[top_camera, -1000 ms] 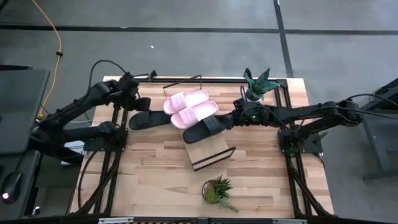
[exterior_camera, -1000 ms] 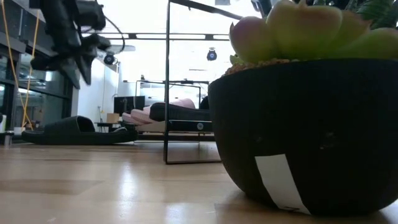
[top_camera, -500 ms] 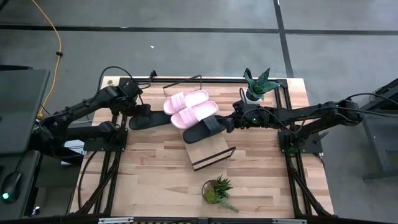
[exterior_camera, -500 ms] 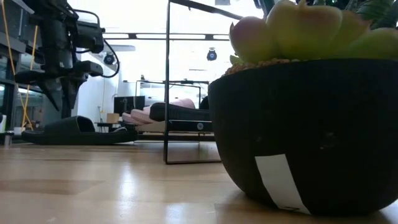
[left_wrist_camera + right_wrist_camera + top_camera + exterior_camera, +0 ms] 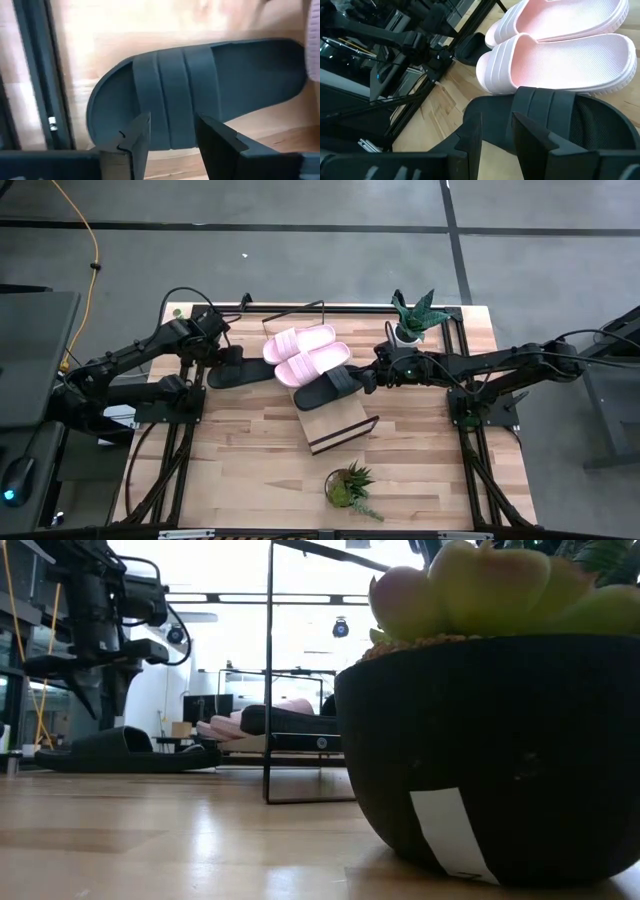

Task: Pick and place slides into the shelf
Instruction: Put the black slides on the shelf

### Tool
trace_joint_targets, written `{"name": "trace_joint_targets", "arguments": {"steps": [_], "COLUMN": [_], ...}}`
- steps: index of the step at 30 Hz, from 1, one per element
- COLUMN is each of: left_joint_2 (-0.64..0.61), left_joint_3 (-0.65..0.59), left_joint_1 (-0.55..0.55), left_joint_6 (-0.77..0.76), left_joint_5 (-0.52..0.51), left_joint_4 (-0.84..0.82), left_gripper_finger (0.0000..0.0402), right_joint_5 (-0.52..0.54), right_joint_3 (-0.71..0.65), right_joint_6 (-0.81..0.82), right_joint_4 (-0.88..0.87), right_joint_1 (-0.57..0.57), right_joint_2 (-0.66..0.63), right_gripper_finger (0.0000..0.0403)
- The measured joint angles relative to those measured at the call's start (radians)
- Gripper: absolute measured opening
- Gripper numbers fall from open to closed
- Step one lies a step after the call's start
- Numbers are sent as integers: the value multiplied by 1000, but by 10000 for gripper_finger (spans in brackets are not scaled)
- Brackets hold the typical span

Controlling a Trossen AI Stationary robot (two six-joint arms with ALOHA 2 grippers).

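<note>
Left hand has dropped over the last black slide beside the shelf, fingers apart, so pickup's next.

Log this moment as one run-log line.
left hand: open, above black slide on table | right hand: open, at black slide on shelf | pink slides: on shelf

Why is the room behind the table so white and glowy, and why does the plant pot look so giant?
In the low view, bright light washes out the room behind the shelf, leaving the left arm a dark shape; the plant pot sits right against the camera, so it looms huge. The high view is evenly lit.
</note>
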Motion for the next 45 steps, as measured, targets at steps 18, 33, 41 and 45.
{"name": "trace_joint_targets", "arguments": {"steps": [18, 33, 41, 45], "left_joint_2": [0, -4, -3, -3], "left_joint_3": [0, -175, -195, -196], "left_joint_1": [230, 347, 347, 347], "left_joint_6": [109, 183, 162, 157], "left_joint_5": [166, 304, 357, 373], "left_joint_4": [-3, 94, 175, 201], "left_gripper_finger": [229, 229, 229, 229], "right_joint_5": [-12, -15, -3, -2], "right_joint_3": [0, 0, 0, 0], "right_joint_6": [-23, -11, -7, -7], "right_joint_4": [1, 2, 3, 3], "right_joint_1": [0, 0, 0, 0], "right_joint_2": [0, 0, 0, 0], "right_gripper_finger": [96, 96, 96, 96]}}
